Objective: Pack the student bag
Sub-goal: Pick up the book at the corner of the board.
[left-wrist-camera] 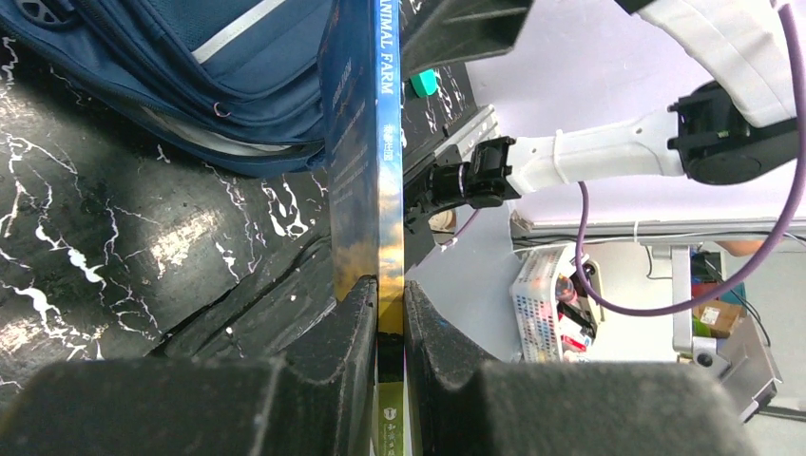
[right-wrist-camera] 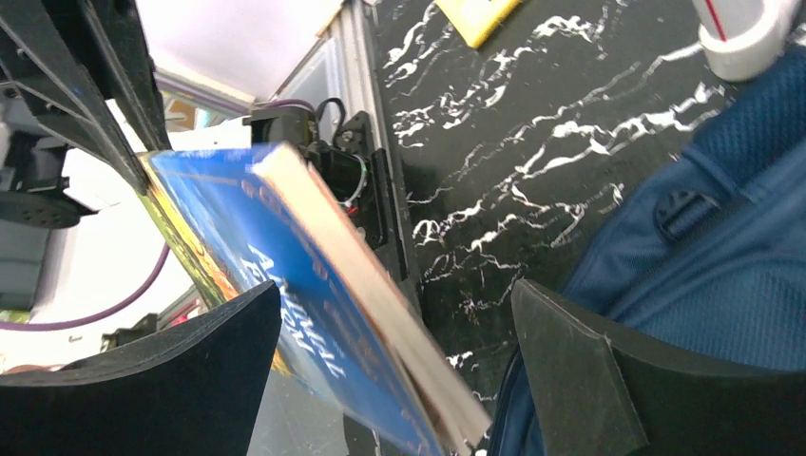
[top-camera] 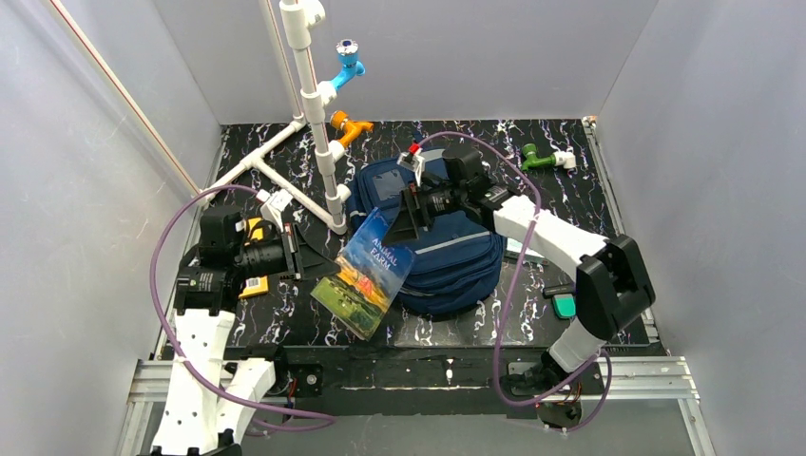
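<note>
The student bag [top-camera: 447,252], a navy-blue backpack with a thin grey stripe, lies in the middle of the black marbled table. My left gripper [top-camera: 302,256] is shut on the spine edge of an "Animal Farm" book [top-camera: 366,271] and holds it tilted against the bag's left side. In the left wrist view the fingers [left-wrist-camera: 356,328] clamp the book [left-wrist-camera: 388,190], with the bag [left-wrist-camera: 219,76] behind it. My right gripper [top-camera: 407,217] is open over the bag's top. The book's far corner [right-wrist-camera: 314,275] lies between its spread fingers [right-wrist-camera: 570,370], next to the bag [right-wrist-camera: 722,285].
A white pipe frame [top-camera: 314,114] with blue [top-camera: 348,63] and orange [top-camera: 348,126] fittings stands at the back left. A green fitting [top-camera: 540,157] lies at the back right. A yellow item [top-camera: 255,285] lies by the left arm. A green item [top-camera: 565,306] lies at the right.
</note>
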`<state>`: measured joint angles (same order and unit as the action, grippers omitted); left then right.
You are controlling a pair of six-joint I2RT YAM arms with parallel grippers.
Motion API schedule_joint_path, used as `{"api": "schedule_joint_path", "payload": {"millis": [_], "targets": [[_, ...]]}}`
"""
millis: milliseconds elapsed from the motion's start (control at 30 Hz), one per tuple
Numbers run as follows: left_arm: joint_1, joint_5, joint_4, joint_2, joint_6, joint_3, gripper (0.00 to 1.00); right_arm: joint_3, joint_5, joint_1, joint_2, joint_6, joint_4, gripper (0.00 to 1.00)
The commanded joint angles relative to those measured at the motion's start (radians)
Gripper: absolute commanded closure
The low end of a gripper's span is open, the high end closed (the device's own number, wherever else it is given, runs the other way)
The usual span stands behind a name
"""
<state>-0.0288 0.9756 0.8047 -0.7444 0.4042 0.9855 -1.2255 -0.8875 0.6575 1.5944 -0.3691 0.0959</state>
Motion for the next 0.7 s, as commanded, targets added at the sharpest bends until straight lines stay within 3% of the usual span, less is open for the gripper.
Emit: {"api": "schedule_joint_path", "payload": {"millis": [0,167,433,533,667], "targets": [[-0.017,0.092,-0.051,-0.005,0.011,0.021,1.00,-0.075,-0.137,0.005,0.077,-0.037,-0.199,0.02],[-0.024,0.100,-0.056,-0.014,0.010,0.021,1.00,-0.090,-0.246,0.013,0.119,-0.127,-0.335,0.02],[-0.040,0.100,-0.068,-0.021,0.003,0.003,1.00,0.059,-0.361,0.054,0.119,-0.506,-0.847,0.02],[-0.045,0.096,-0.068,-0.024,-0.001,-0.005,1.00,0.097,-0.364,0.058,0.098,-0.527,-0.866,0.07],[-0.046,0.088,-0.068,-0.032,-0.002,-0.011,1.00,0.144,-0.367,0.059,0.057,-0.534,-0.865,0.21]]}}
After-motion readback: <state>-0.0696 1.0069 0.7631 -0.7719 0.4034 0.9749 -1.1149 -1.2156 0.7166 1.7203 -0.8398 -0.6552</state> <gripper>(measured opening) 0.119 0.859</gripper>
